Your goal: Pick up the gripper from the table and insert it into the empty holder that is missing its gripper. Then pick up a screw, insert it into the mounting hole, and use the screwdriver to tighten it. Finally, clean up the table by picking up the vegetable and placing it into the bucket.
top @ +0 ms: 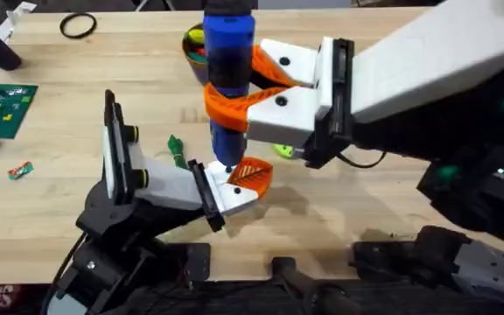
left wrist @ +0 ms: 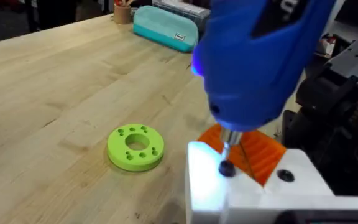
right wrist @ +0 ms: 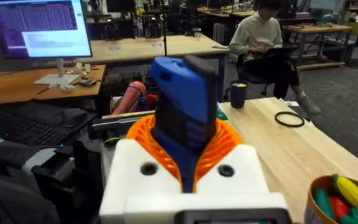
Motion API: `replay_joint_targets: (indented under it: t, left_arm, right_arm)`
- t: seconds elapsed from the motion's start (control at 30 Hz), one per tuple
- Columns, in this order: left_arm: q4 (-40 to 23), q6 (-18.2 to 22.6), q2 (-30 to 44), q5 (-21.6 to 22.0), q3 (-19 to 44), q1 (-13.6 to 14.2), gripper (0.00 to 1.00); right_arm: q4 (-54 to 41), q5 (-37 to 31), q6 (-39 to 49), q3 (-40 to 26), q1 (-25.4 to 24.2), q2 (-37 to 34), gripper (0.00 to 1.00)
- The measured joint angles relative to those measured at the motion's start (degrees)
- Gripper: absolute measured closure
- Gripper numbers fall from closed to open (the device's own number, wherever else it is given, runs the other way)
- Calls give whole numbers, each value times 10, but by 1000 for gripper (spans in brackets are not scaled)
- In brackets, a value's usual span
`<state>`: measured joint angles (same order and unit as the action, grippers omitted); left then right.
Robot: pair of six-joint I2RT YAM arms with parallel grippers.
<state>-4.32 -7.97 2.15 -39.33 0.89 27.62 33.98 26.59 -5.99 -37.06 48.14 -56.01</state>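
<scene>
Overhead, frame centre: right gripper (top: 234, 92) clamps thick bright-blue cylindrical screwdriver (top: 229, 61), tip on white blocky holder (top: 234, 198); left gripper's opening can't be told.

The overhead view looks down and forward across the pale wooden table (top: 77, 87), arm bases along its lower edge. The left wrist view sits low and close, facing over the tabletop. The right wrist view looks level into the room. All three share the thick bright-blue cylindrical screwdriver (top: 230, 70) (left wrist: 260, 56) (right wrist: 182, 112).
</scene>
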Motion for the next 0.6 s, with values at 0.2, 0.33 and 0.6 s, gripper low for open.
replay_joint_targets:
  t: [0.2,0.33,0.6]
  left_arm:
    - [0,0,0,0,0,0,978]
    - [0,0,0,0,0,0,978]
    - [0,0,0,0,0,0,978]
  right_arm:
    - [3,0,0,0,0,0,950]
    - [10,0,0,0,0,-5,950]
    - [11,0,-8,0,0,-15,950]
